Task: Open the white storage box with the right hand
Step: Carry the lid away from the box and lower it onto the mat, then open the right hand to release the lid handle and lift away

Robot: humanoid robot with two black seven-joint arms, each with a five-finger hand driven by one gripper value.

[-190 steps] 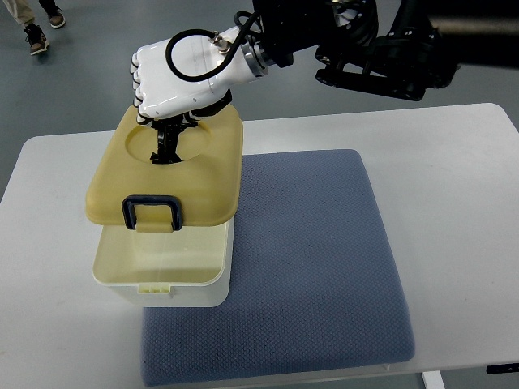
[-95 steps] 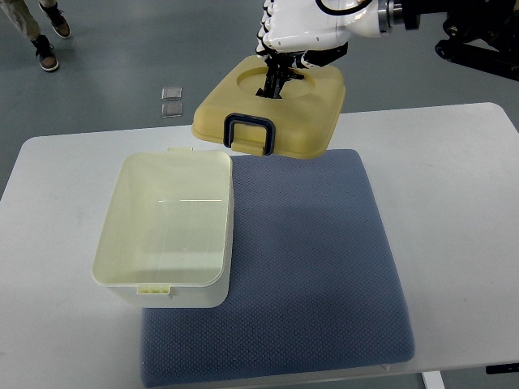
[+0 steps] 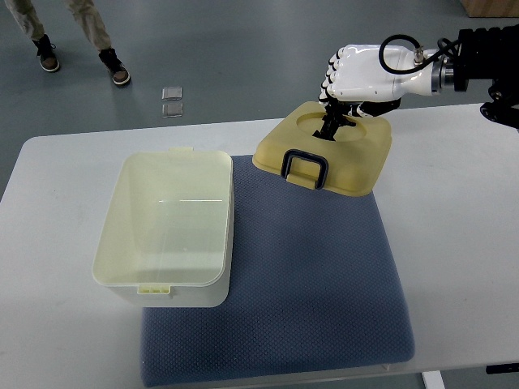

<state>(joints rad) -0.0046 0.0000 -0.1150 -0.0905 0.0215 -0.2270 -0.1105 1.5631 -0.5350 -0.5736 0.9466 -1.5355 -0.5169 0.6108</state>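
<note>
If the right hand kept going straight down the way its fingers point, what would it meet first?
The right hand is shut on the yellow lid, so the lid leads. Beneath it lies the blue mat; the lid would probably land on the mat's far edge, though its height is unclear.

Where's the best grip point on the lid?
The round recess on top of the lid, from above. It dips into the flat top and the right hand has its fingers hooked down into it, holding the lid tilted over the mat. The dark front handle is a possible second hold.
</note>
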